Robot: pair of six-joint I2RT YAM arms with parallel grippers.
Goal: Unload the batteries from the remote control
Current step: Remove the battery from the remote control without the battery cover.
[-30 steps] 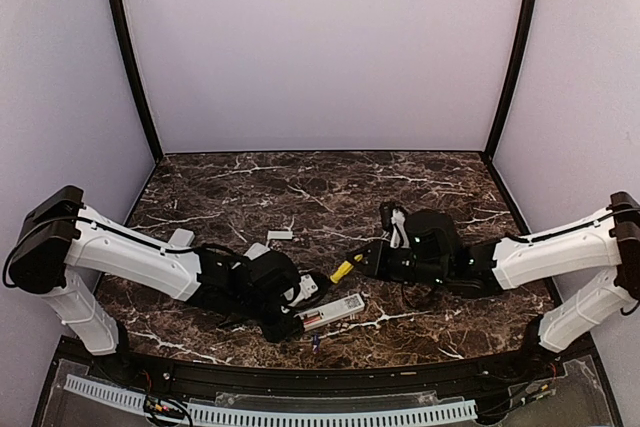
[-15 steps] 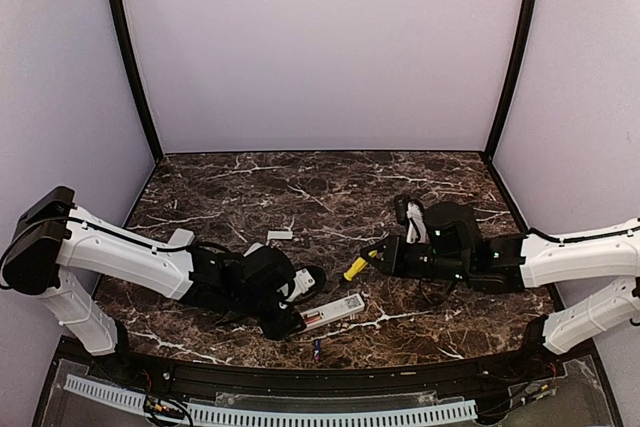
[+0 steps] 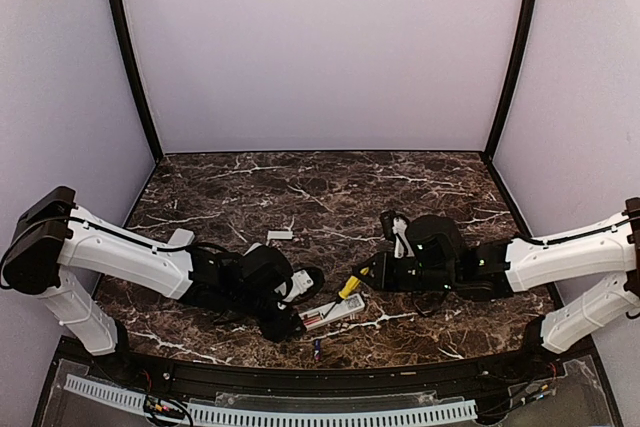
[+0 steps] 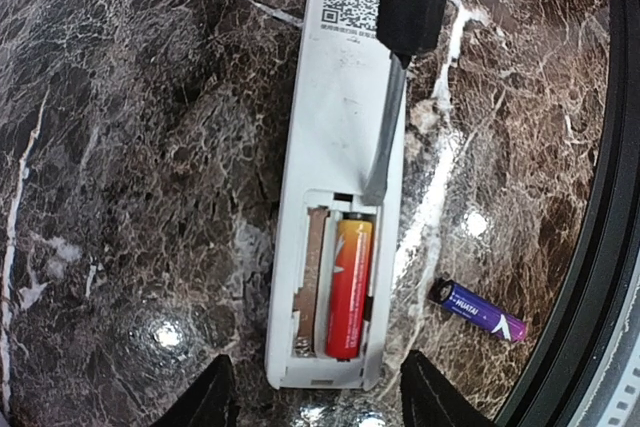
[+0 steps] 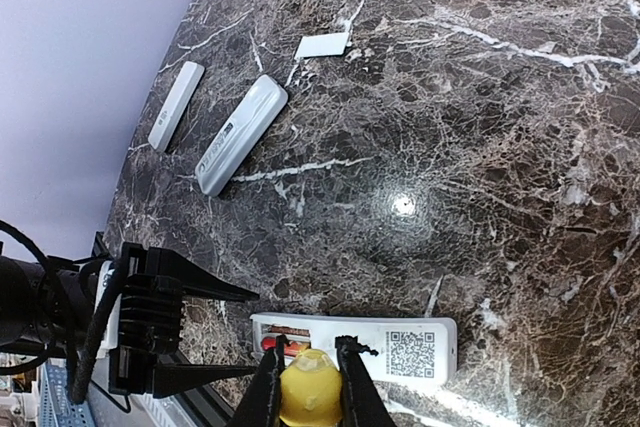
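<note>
- Since a second ago the right gripper [image 5: 310,379] has swung away and come back, bringing the screwdriver [image 4: 390,117] lower onto the remote [image 4: 335,97]. The left gripper [image 4: 318,407] has spread slightly wider.
- Right gripper is clamped on the yellow handle. The blade tip rests at the right-hand lip of the open bay [image 4: 312,277], right at the end of the orange cell [image 4: 348,287].
- Left gripper's fingers stand apart, one on each side of the remote's left end, with a gap visible on both sides.
- Orange cell sits in one slot of the bay, and the slot beside it is empty. Purple cell [image 4: 478,310] lies loose on the table [image 4: 120,147], just beside the remote on its near side.
- Handling, as I judge it: the cell is light, rigid and smooth, and being round it will roll or squirt out of a loose pinch.
- It is likely pressed lengthwise by its contacts, so levering under the end at the blade should lift it. After that, pinch it across its middle.
- Remote looks light and may skid on the polished stone unless the left fingers brace it.
</note>
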